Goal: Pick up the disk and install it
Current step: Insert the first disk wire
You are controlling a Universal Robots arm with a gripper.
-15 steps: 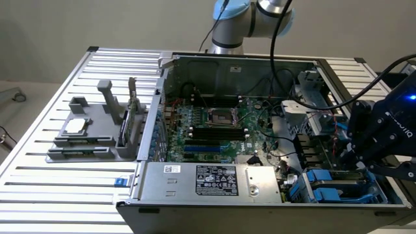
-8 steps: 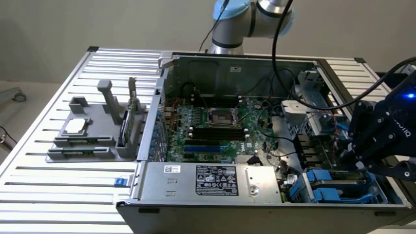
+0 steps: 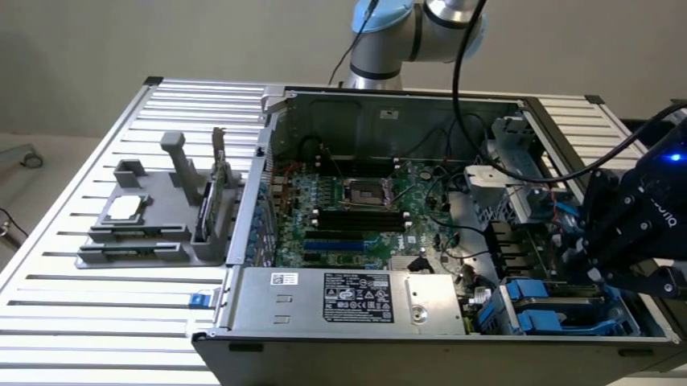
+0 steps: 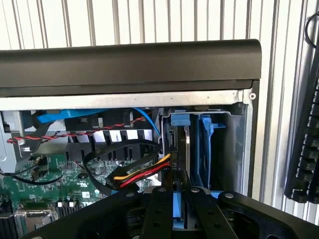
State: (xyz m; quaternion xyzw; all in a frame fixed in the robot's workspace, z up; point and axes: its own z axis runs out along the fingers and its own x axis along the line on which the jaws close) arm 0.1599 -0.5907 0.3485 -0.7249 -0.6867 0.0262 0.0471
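Robot arm (image 3: 419, 32) reaches over from behind; black gripper (image 4: 179, 198) hangs low at the exterior view's right, fingers (image 4: 158, 211) clamping a cable plug.

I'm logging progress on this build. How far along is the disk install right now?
Done: the disk is picked up and brought to the drive bay. In hand: the gripper grips a cable plug beside the bay. Left: the plug is not released; seating cannot be judged.
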